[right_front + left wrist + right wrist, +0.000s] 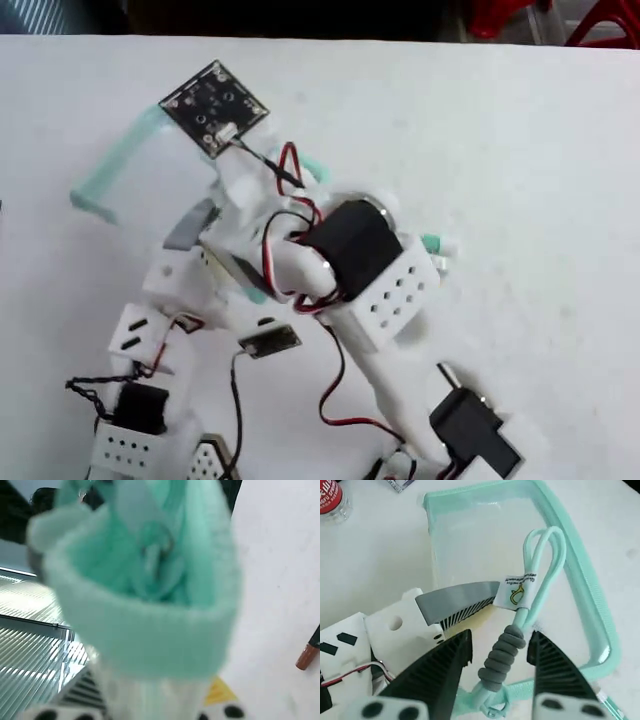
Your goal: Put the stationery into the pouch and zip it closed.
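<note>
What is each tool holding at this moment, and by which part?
The left tool grips the pouch by its mint edge. The right tool holds nothing: its open jaws flank the zipper cord.

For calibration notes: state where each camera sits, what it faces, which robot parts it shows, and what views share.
High view: fixed above, looking down at the table; both arms over the pouch.
Right wrist view: on the right arm, facing the zip cord inside the open right gripper; left gripper beyond.
Left wrist view: on the left arm, close against the pouch's rim, its gripper there.
Shared: all three show the pouch.
</note>
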### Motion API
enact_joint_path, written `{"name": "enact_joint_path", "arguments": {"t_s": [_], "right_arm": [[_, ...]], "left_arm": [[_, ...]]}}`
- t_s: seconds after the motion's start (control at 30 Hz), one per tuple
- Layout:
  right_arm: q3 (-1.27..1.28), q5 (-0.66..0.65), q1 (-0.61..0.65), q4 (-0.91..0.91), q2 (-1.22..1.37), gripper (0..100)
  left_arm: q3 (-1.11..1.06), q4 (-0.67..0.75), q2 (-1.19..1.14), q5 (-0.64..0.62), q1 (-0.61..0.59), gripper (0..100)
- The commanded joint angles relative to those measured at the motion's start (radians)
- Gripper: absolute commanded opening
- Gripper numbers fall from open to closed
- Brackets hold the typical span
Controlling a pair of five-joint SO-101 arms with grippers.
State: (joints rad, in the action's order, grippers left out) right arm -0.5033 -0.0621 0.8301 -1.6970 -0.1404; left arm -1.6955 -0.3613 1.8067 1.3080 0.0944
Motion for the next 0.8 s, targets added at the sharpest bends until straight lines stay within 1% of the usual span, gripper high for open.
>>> {"name": "enact_joint_path", "arguments": {"t_s": [0.0,0.13,0.3,0.37,0.53,0.6,0.7,0.73,0.77], "right_arm": [[0.049,0.008,-0.007,-0.027,-0.031,18.1],[0.118,0.008,-0.007,-0.027,-0.071,18.1],[0.166,0.008,-0.079,-0.027,-0.114,18.0],[0.178,0.008,-0.09,-0.025,-0.114,18.0],[0.143,0.005,-0.053,-0.024,-0.107,17.6],[0.14,-0.002,-0.031,-0.024,-0.107,13.4],[0.141,-0.005,-0.018,-0.022,-0.105,2.9],[0.141,-0.017,-0.018,-0.022,-0.105,1.1],[0.143,-0.034,-0.019,-0.022,-0.105,2.3]], "left_arm": [[0.003,0.038,0.015,0.018,-0.013,2],[0.005,0.038,0.015,0.018,-0.013,2],[0.003,0.038,0.015,0.018,-0.012,2],[0.003,0.038,0.015,0.018,-0.008,2],[0.003,0.038,0.015,0.018,-0.004,2],[0.003,0.038,0.015,0.018,-0.005,2],[0.003,0.038,0.015,0.018,-0.007,2],[0.003,0.038,0.015,0.018,-0.007,2],[0.003,0.038,0.015,0.018,-0.007,2]]}}
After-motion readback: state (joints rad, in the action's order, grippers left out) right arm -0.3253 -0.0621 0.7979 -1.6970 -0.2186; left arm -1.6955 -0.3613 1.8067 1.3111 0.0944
